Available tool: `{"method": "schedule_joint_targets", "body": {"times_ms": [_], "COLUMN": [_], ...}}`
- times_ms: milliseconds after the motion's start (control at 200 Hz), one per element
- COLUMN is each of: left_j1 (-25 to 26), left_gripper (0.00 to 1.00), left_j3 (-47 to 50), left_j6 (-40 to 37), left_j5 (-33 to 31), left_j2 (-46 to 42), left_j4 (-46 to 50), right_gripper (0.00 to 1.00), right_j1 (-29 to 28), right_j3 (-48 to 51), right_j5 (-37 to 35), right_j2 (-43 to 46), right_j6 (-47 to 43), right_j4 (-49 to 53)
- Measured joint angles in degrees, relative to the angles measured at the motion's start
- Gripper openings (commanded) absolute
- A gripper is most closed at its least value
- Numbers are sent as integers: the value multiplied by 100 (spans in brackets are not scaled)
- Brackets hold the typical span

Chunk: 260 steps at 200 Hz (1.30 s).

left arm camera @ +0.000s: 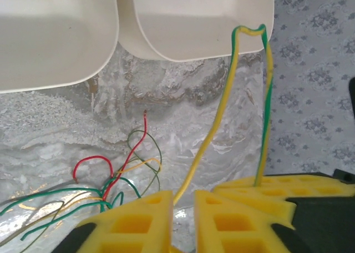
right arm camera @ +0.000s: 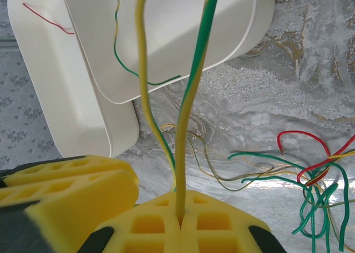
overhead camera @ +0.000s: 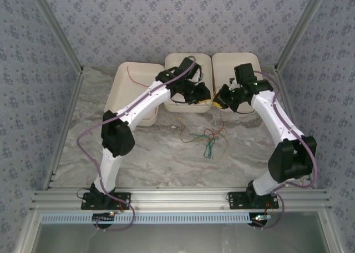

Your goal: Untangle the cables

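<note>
A loose tangle of red, green and olive cables (overhead camera: 208,139) lies on the marble table in front of the trays, and it also shows in the left wrist view (left arm camera: 111,181) and the right wrist view (right arm camera: 316,181). One yellow-green cable (left arm camera: 222,114) rises clear of it in a tall loop. My right gripper (right arm camera: 180,208) is shut on one end of that cable (right arm camera: 186,114). My left gripper (left arm camera: 183,200) sits close beside it. Its jaws stand a narrow gap apart, and the cable's other strand runs down between them against the left finger. Both grippers hover side by side near the middle tray, left (overhead camera: 206,99) and right (overhead camera: 218,102).
Three white trays stand along the back: left (overhead camera: 125,92), middle (overhead camera: 169,61), right (overhead camera: 252,61). A red cable (right arm camera: 47,17) lies in the left tray and a green-olive one (right arm camera: 138,75) in the middle tray. Metal frame posts and patterned walls bound the table.
</note>
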State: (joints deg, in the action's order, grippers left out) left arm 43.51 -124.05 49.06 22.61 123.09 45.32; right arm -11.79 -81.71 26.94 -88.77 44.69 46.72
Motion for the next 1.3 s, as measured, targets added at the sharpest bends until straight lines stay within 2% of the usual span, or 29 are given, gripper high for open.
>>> {"method": "schedule_joint_targets", "body": {"times_ms": [30, 245, 450, 650, 784, 924, 1149, 1299], "left_j1": [0, -68, -483, -1117, -1445, -1615, -1740, -1832], "left_gripper": [0, 0, 0, 0, 0, 0, 0, 0], "left_j3": [0, -295, -1117, -1731, -2430, -3119, -3193, -3204], "left_j6": [-2, -160, -623, -1119, -1403, -1517, -1453, -1185], "left_j5": [-20, -304, -662, -1019, -1058, -619, 387, 828], "left_j2": [4, 7, 42, 238, 627, 994, 1038, 1137], "left_j4": [13, 437, 1106, 1488, 1600, 1751, 1749, 1753], "right_gripper": [0, 0, 0, 0, 0, 0, 0, 0], "right_j1": [0, -9, -199, -870, -1585, -2275, -3023, -3569], "right_j3": [0, 9, 57, 122, 188, 299, 284, 140], "right_j5": [4, 11, 17, 140, -101, -643, -1482, -2109], "right_j2": [7, 66, 319, 507, 514, 514, 459, 173], "right_j6": [0, -81, -881, -1853, -2361, -2734, -3147, -3373], "right_j4": [7, 92, 245, 588, 844, 820, 831, 835]}}
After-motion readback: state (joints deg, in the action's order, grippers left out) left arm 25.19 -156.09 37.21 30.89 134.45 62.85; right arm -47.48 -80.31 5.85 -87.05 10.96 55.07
